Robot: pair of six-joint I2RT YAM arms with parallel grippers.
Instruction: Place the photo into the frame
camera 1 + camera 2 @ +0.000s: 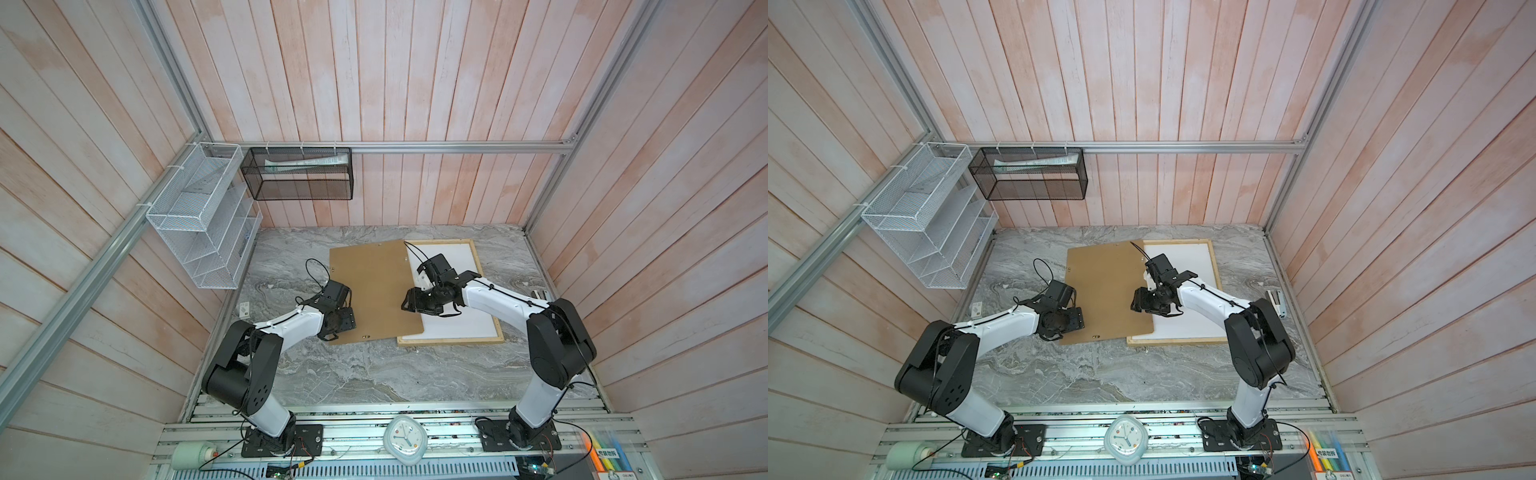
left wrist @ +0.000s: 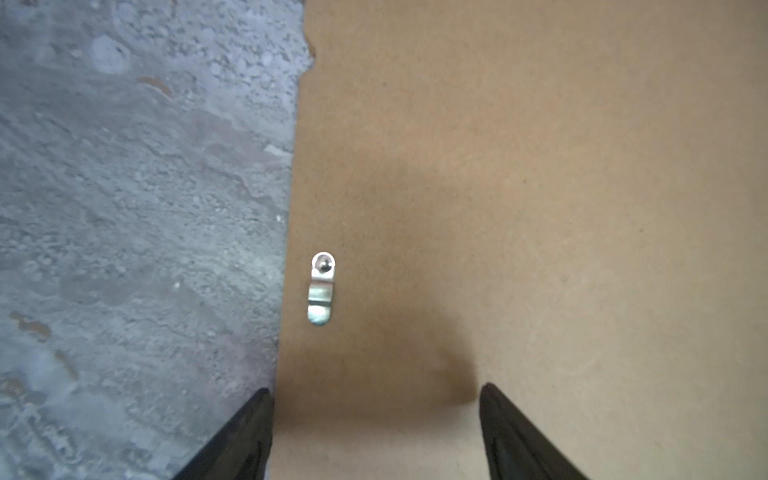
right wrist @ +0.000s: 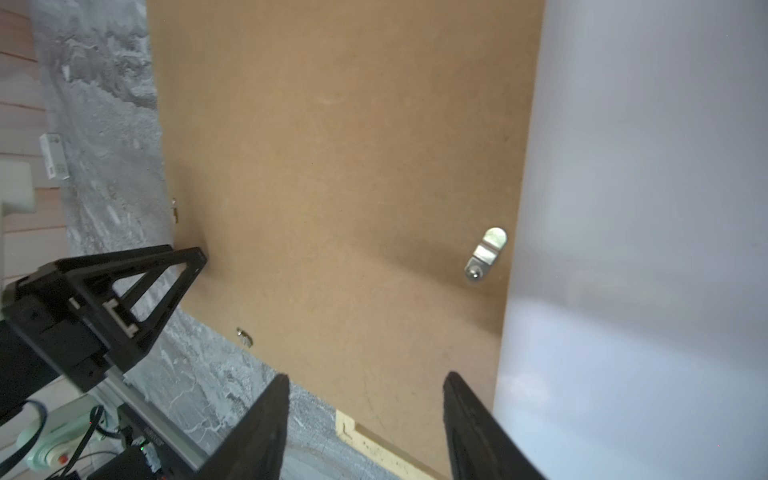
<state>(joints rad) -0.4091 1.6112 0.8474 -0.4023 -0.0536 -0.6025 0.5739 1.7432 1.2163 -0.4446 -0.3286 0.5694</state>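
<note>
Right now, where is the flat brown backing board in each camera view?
In a top view: flat brown backing board, centre.
In a top view: board, centre too.
Left wrist: board fills the right side.
Right wrist: board fills the middle.
Shared landmark: grey marble tabletop beside it.

Whitewashed pinkish wooden plank walls [image 1: 415,83] enclose a grey marbled tabletop [image 1: 353,374]. A silver aluminium rail [image 1: 457,147] runs along the far wall. At the far left hang a white wire-mesh tiered rack [image 1: 195,208] and a black mesh basket [image 1: 299,191]. A small white round-cornered clock [image 1: 404,441] sits at the near edge. The light is soft and even.
</note>
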